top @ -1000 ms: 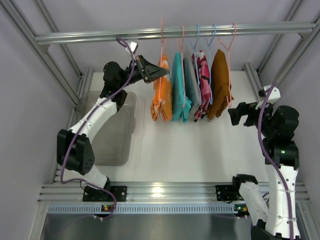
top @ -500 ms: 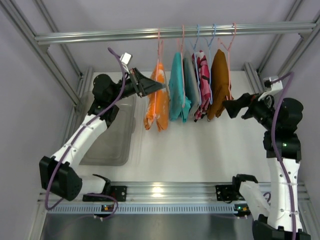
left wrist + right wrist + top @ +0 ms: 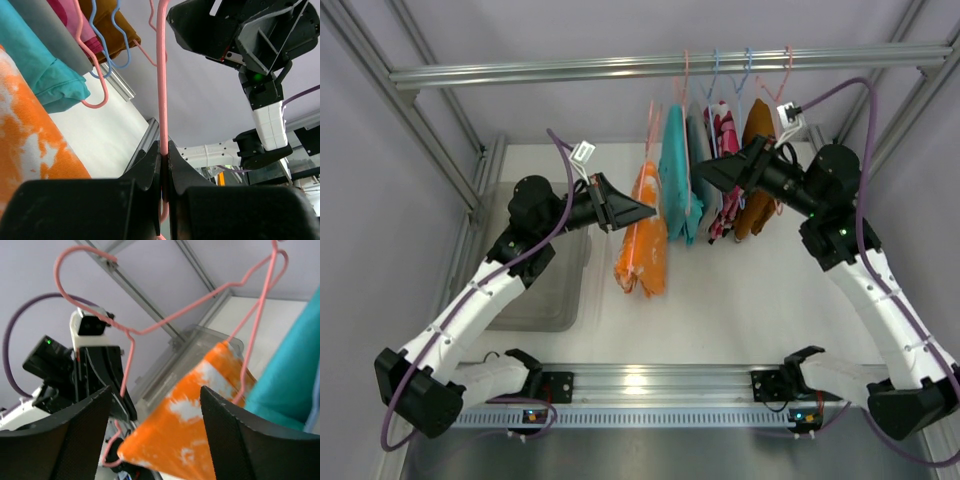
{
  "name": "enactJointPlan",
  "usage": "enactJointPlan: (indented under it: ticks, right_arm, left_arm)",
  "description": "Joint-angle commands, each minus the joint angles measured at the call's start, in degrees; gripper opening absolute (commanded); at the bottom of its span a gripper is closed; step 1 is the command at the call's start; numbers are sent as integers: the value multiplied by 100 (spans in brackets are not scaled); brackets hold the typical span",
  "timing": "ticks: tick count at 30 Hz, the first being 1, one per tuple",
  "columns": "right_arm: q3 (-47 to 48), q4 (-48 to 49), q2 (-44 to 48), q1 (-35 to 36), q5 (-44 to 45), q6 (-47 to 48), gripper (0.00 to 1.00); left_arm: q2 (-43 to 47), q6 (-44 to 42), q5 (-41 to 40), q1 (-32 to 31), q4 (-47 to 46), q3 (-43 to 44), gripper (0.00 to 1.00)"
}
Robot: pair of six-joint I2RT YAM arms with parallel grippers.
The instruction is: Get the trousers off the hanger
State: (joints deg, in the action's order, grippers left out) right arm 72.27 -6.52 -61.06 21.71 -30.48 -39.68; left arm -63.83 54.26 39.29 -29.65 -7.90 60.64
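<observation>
Above the white table (image 3: 750,300), left gripper (image 3: 165,152) pinches hanger (image 3: 162,75); right gripper (image 3: 702,172) agape.

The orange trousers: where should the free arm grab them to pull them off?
Probably their lower hanging part, from the right: the trousers drape loose over the hanger, which the left gripper pinches, and the open right gripper faces that side.

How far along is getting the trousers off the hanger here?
Done: the hanger is off the rail, clamped in the left pincer. In hand: the open right pincer faces the trousers without gripping them. Left: pulling them off the hanger.
</observation>
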Motion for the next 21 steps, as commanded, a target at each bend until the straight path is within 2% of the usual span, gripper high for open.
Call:
enactJointPlan:
  ticks: [1, 2, 5, 21]
  right_arm:
    - [358, 994, -336, 412, 297, -637, 68]
    - [384, 1065, -485, 491, 393, -698, 63]
    - [481, 1232, -766, 737, 464, -857, 58]
    - [1000, 1513, -1786, 1397, 491, -1217, 56]
  left_arm:
    - [310, -135, -343, -6, -721, 150, 0]
    - [293, -31, -378, -6, -782, 167, 0]
    - [258, 137, -430, -6, -941, 167, 0]
    - [301, 278, -404, -146, -1082, 176, 0]
